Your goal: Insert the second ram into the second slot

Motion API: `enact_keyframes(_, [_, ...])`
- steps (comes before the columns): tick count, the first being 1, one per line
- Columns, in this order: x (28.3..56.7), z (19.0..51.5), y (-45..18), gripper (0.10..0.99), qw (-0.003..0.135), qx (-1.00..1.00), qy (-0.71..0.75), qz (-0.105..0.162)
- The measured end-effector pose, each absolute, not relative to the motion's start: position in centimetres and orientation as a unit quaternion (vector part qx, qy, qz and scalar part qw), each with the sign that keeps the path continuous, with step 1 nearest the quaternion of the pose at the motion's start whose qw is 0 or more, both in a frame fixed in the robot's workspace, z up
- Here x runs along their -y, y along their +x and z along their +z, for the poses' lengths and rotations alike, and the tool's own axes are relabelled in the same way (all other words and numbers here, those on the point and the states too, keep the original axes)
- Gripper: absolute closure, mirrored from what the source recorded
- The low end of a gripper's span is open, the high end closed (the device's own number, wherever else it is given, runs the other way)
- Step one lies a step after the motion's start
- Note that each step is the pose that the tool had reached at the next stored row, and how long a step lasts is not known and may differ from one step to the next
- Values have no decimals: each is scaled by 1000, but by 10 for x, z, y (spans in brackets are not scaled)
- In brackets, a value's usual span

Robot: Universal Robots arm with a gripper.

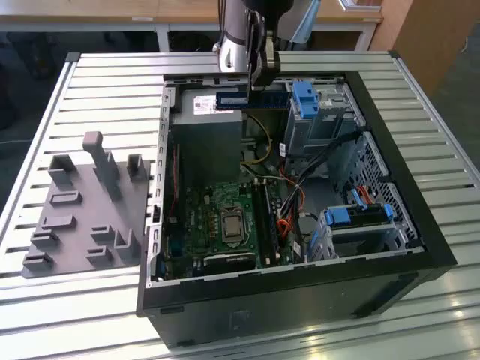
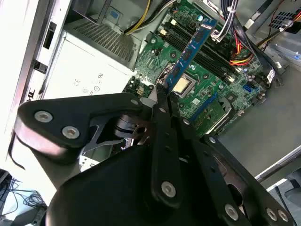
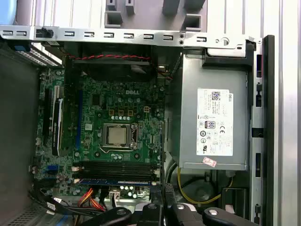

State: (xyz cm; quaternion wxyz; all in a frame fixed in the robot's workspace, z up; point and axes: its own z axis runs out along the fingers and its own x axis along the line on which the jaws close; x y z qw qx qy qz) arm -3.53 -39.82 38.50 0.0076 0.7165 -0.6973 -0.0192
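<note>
My fingers [image 2: 162, 127] are clamped on the second ram [image 2: 194, 44], and part of it is hidden between them. It hangs above the open case [image 1: 300, 315], clear of the motherboard [image 3: 117, 108]. Its long axis lies level across the exterior view. The power supply [image 3: 214, 80] wears a white printed label [image 3: 215, 122].

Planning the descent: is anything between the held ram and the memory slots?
Nothing visible. The gripper holds the second ram above the open case, and the empty memory slots lie uncovered. The cable bundle sits beside them, not across.
</note>
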Motion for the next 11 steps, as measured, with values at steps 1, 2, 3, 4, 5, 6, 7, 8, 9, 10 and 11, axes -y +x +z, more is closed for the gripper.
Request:
enact_keyframes(1, [398,385,-35,949,8,697,716,-19])
enact_keyframes(2, [398,385,-35,949,8,697,716,-19])
enact_keyframes(3, [398,385,-35,949,8,697,716,-18])
enact_keyframes(4, [398,385,-35,949,8,697,716,-18])
enact_keyframes(5, [398,385,-35,949,9,697,716,-18])
enact_keyframes(6, [399,385,-35,949,9,697,716,-18])
enact_keyframes(7, [399,385,-35,949,9,697,716,-18])
enact_keyframes(8, [399,385,-35,949,10,697,716,-17])
enact_keyframes(9, [399,385,-35,949,11,697,716,-16])
enact_keyframes(10, [399,385,-35,949,11,697,716,-16])
enact_keyframes(11, [399,385,-35,949,12,697,716,-15])
